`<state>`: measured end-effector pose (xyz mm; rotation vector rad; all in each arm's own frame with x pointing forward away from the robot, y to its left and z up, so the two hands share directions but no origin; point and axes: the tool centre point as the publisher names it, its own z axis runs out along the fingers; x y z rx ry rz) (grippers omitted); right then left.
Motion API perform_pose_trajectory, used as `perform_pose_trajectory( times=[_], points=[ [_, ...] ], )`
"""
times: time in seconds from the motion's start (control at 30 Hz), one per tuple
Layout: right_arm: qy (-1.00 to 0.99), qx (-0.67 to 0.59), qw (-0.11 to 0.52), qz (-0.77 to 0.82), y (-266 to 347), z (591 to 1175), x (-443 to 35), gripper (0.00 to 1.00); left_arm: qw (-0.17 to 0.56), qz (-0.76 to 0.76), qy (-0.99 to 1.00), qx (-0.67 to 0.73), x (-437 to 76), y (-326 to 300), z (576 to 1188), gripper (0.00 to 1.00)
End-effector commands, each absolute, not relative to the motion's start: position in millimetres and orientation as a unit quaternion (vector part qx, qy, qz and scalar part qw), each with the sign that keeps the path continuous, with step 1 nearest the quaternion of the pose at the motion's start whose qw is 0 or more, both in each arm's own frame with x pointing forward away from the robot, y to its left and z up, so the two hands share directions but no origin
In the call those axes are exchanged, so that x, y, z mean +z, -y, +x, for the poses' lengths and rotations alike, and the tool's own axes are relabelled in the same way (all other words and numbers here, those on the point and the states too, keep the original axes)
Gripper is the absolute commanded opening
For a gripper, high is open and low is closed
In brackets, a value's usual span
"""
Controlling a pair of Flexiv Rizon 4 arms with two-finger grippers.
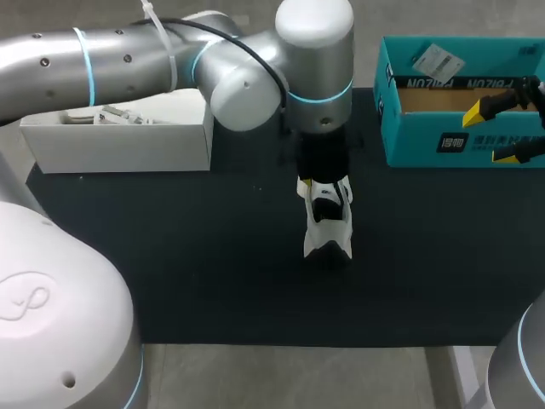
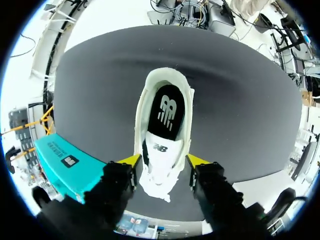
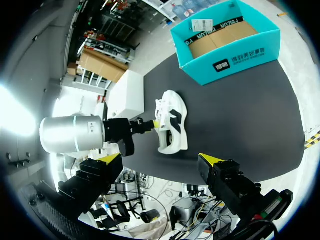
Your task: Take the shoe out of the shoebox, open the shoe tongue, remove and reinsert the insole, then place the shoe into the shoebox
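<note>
A white shoe (image 1: 328, 223) with a black insole (image 2: 167, 112) stands on the black mat, mid table. My left gripper (image 1: 322, 183) comes down on its laced end. In the left wrist view the gripper (image 2: 164, 160) has both yellow tips at the shoe's (image 2: 162, 165) sides by the tongue, but it is still closing and not yet shut on the shoe. The teal shoebox (image 1: 426, 143) stands open at the back right. My right gripper (image 1: 502, 129) hangs open over the box with nothing between its fingers. The right wrist view shows the shoe (image 3: 172, 127) and shoebox (image 3: 230, 55) ahead of that gripper (image 3: 160, 160).
A white box (image 1: 119, 141) with small items inside stands at the back left. The black mat (image 1: 196, 256) covers the table, with bare room in front of and left of the shoe. The left arm's thick links hang over the back middle.
</note>
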<state>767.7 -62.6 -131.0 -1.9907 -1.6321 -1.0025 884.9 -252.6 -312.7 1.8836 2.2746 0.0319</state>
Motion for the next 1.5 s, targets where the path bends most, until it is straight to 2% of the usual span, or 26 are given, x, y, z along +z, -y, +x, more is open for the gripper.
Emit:
perform_pose_trajectory(
  times=[0.03,0.77,1.0,1.5],
  points=[
    [0.58,-0.356,0.188,-0.708,62.0,768.0,-131.4,1.0,0.079,0.58,-0.81,0.035,-295.1,245.3,889.9,0.0],
    [0.58,-0.356,0.188,-0.708,62.0,768.0,-131.4,1.0,0.073,0.549,-0.833,0.003,-287.5,237.5,883.2,0.0],
    [0.58,-0.356,0.188,-0.708,62.0,768.0,-131.4,1.0,0.066,0.495,-0.867,0.002,-333.5,257.1,885.6,0.0],
    [0.58,-0.356,0.188,-0.708,62.0,768.0,-131.4,1.0,0.028,0.442,-0.896,-0.022,-365.4,268.4,892.0,0.0]
  ],
)
